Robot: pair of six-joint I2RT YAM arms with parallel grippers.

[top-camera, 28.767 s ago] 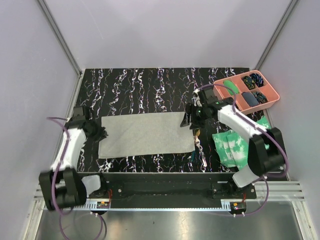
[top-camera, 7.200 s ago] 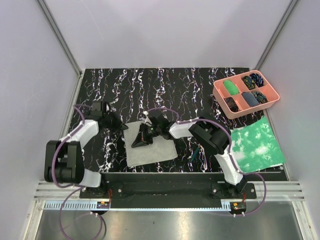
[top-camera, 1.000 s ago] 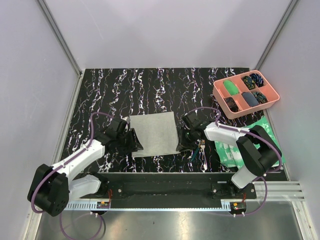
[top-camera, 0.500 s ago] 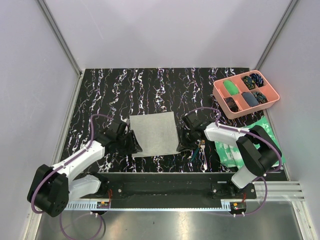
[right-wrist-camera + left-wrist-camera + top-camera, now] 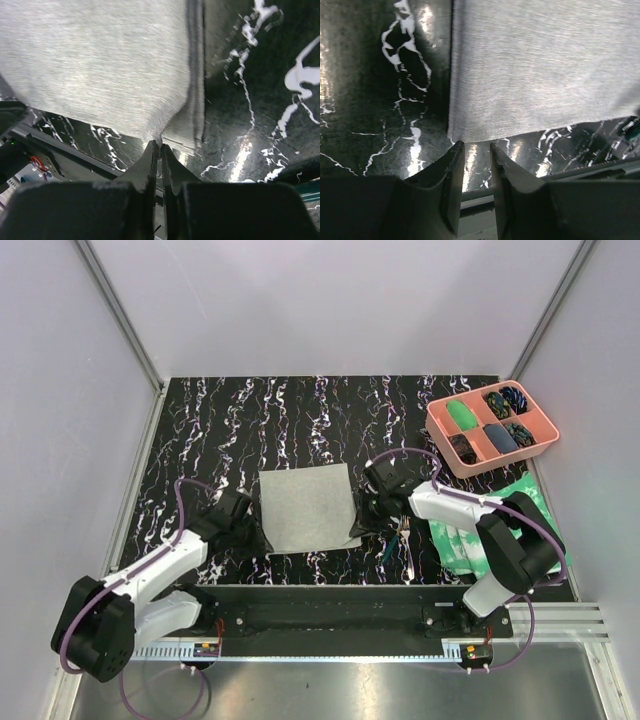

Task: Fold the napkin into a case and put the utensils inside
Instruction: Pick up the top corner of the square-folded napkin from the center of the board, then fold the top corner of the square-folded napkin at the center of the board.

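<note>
The napkin (image 5: 308, 502) lies folded into a rough square of grey cloth on the black marbled table. My left gripper (image 5: 256, 540) rests low at its near left corner. In the left wrist view the jaws (image 5: 476, 148) stand a narrow gap apart, with nothing between them and the cloth corner (image 5: 454, 136) just ahead. My right gripper (image 5: 358, 530) is at the near right corner. The right wrist view shows it (image 5: 159, 145) shut on a pinched fold of the napkin (image 5: 100, 65), whose layered edge is lifted slightly. The utensils (image 5: 402, 540) lie just right of the right gripper.
A pink compartmented tray (image 5: 540, 445) with small dark and green items stands at the back right. A crumpled green-and-white sheet (image 5: 470, 540) lies under the right arm. The table's near edge rail (image 5: 320, 590) runs close behind both grippers.
My right gripper has closed on the napkin's near right edge. The left gripper has slid back off the near left corner toward the table's edge, its jaws narrower.
</note>
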